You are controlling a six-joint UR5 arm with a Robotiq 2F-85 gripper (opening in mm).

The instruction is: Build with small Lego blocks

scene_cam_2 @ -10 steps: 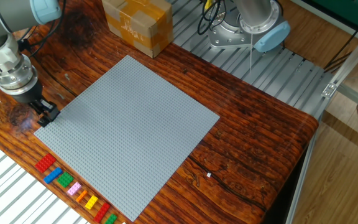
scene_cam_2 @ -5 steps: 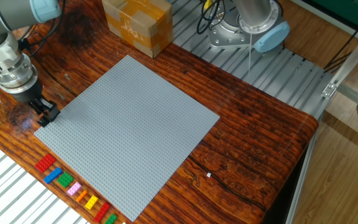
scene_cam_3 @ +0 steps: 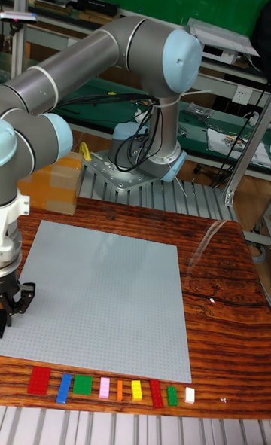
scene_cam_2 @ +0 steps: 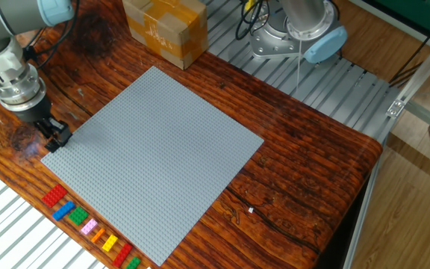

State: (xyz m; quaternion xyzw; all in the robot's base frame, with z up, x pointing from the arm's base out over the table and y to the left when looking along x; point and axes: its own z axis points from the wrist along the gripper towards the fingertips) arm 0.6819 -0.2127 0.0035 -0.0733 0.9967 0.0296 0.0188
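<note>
Lego blocks [scene_cam_3: 113,388] row (white end brick visible only in tall view)

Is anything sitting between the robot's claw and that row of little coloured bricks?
Nothing visible does. The gripper hangs at the grey plate's edge, and only bare plate and wood lie between it and the bricks lined up along the table's near edge.

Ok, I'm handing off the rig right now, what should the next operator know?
Gripper: low at the grey baseplate's left corner; the fingers are half open and hold nothing.
Lego blocks: lined up in a row on the wooden table along the baseplate's near edge, red one at the end nearest the gripper.
Done: nothing visibly built on the plate.
Left: pick the blocks and build.
</note>
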